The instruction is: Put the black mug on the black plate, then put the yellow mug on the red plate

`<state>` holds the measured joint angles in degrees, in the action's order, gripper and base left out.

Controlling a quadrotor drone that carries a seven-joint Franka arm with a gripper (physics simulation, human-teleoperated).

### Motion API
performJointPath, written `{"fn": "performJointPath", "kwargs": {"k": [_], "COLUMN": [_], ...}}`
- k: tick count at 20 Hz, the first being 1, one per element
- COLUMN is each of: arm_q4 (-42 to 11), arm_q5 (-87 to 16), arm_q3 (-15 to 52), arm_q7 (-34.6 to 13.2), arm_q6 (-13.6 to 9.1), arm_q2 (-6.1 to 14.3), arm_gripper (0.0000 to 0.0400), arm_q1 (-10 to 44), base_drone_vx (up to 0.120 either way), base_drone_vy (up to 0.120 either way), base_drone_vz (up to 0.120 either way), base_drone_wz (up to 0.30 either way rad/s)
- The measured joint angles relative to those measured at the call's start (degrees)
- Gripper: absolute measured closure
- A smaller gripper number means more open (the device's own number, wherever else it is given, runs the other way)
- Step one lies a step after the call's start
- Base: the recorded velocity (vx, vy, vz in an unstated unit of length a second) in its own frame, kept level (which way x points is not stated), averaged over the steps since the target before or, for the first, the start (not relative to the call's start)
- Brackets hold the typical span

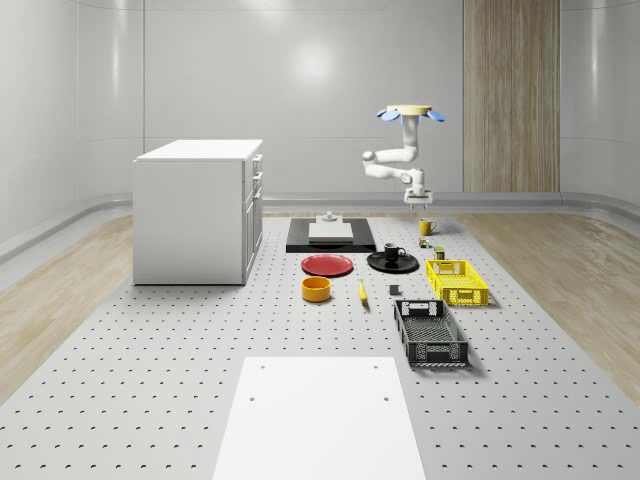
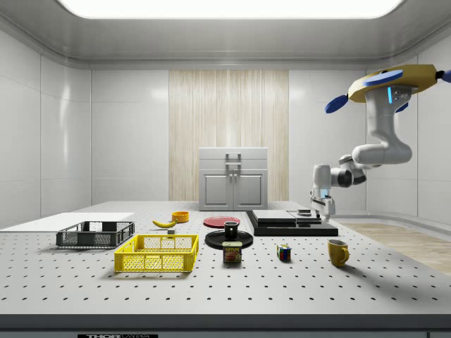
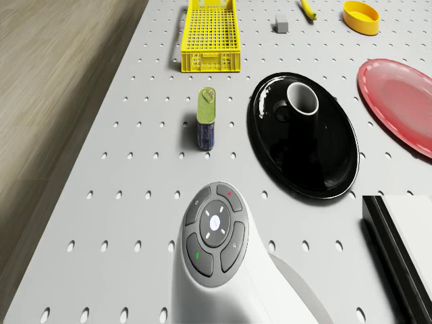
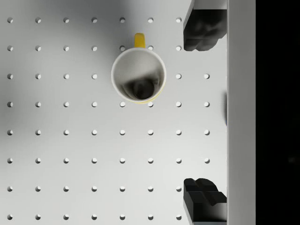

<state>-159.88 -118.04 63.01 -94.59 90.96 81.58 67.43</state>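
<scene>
One mug [image 1: 392, 251] sits on a plate [image 1: 393, 263] on the bench [image 1: 150, 380], and the other mug [image 1: 426, 227] stands behind it, under the fingers [image 4: 202, 30].

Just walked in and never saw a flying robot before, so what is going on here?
The drone hovers above the table's far end, arm hanging down. Its end effector is open and empty, just above the yellow mug, which stands on the table. The black mug already sits on the black plate; the red plate is bare.

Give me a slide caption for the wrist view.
Open gripper above the table, yellow mug upright below.
</scene>
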Motion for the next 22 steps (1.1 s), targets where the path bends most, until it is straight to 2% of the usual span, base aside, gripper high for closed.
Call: {"fn": "performJointPath", "kwargs": {"k": [5, 9, 16, 22], "arm_q4": [0.0, 0.0, 0.0, 0.0], "arm_q5": [0.0, 0.0, 0.0, 0.0], "arm_q3": [0.0, 0.0, 0.0, 0.0], "arm_q7": [0.0, 0.0, 0.0, 0.0], "arm_q6": [0.0, 0.0, 0.0, 0.0], "arm_q2": [0.0, 0.0, 0.0, 0.0], "arm_gripper": [0.0000, 0.0000, 0.0000, 0.0000], "arm_q1": [0.0, 0.0, 0.0, 0.0], "base_drone_vx": [-0.120, -0.120, -0.006, 0.000], "base_drone_vy": [0.000, 0.120, 0.000, 0.000], "base_drone_vz": [-0.088, 0.000, 0.000, -0.087], "base_drone_wz": [0.000, 0.000, 0.000, 0.000]}}
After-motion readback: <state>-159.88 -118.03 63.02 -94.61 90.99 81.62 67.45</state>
